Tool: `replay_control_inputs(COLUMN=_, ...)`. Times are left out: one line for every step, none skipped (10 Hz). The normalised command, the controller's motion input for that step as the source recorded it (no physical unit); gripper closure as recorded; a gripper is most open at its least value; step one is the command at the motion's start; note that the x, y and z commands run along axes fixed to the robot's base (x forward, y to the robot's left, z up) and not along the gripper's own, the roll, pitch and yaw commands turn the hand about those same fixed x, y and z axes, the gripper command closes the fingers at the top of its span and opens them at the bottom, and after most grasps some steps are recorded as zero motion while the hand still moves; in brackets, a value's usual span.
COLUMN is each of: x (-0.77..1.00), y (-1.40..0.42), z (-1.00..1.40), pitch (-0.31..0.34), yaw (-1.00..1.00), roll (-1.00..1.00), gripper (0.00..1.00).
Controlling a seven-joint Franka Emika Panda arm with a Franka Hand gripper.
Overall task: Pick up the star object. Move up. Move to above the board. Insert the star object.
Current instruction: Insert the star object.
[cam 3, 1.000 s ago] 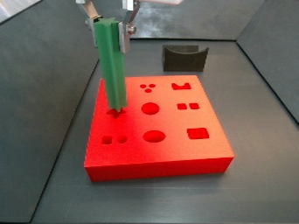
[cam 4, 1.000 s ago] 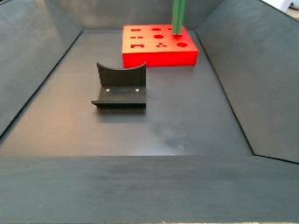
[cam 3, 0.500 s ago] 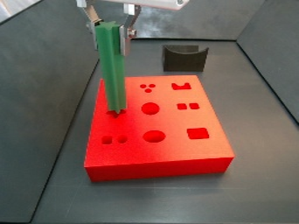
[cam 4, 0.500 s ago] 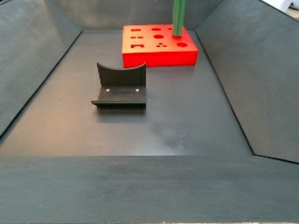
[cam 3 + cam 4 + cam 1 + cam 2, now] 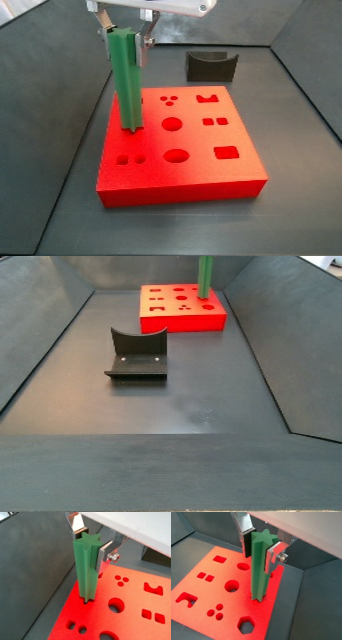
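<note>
Standing upright, star object point(image 5: 87, 567) clamped in claw point(image 5: 89, 543), tip in board point(image 5: 187, 165), no writing readable

You see matt green plastic on the star object point(image 5: 85, 567), ridged sides. Board point(image 5: 201, 170): smooth red plastic, slight sheen. Gripper point(image 5: 260, 543) fingers point(image 5: 273, 556): bright bare metal plates. Fixture point(image 5: 136, 355) and floor point(image 5: 187, 406): dark, matt.
</note>
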Motion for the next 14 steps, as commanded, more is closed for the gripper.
replay_control_inputs(x=0.16, y=-0.16, z=-0.12, pitch=0.163, yaw=-0.04, roll=0.0, gripper=1.0)
replay_control_inputs(x=0.2, y=-0.14, z=-0.07, pitch=0.226, yaw=-0.13, roll=0.0, gripper=1.0)
replay_control_inputs(x=0.16, y=-0.12, z=0.0, pitch=0.19, yaw=-0.15, roll=0.0, gripper=1.0)
replay_control_inputs(x=-0.01, y=0.02, z=0.0, pitch=0.0, yaw=0.0, roll=0.0, gripper=1.0)
replay_control_inputs(x=-0.01, y=0.11, z=0.0, pitch=0.0, yaw=0.0, roll=0.0, gripper=1.0)
replay_control_inputs(x=0.0, y=0.05, z=0.0, pitch=0.0, yaw=-0.01, roll=0.0, gripper=1.0)
replay_control_inputs(x=0.06, y=0.16, z=-0.05, pitch=0.04, yaw=-0.14, roll=0.0, gripper=1.0)
replay_control_inputs(x=0.09, y=0.1, z=-0.08, pitch=0.011, yaw=-0.13, roll=0.0, gripper=1.0)
replay_control_inputs(x=0.12, y=0.03, z=-0.14, pitch=0.003, yaw=-0.19, roll=0.0, gripper=1.0)
replay_control_inputs(x=0.15, y=0.0, z=-0.2, pitch=0.0, yaw=-0.21, roll=0.0, gripper=1.0)
replay_control_inputs(x=0.15, y=0.05, z=-0.13, pitch=-0.014, yaw=-0.21, roll=0.0, gripper=1.0)
replay_control_inputs(x=0.11, y=0.07, z=-0.06, pitch=-0.076, yaw=-0.12, roll=0.0, gripper=1.0)
replay_control_inputs(x=0.13, y=0.01, z=-0.31, pitch=0.0, yaw=-0.01, roll=0.11, gripper=1.0)
replay_control_inputs(x=0.15, y=0.09, z=-0.55, pitch=0.097, yaw=0.0, roll=0.12, gripper=1.0)
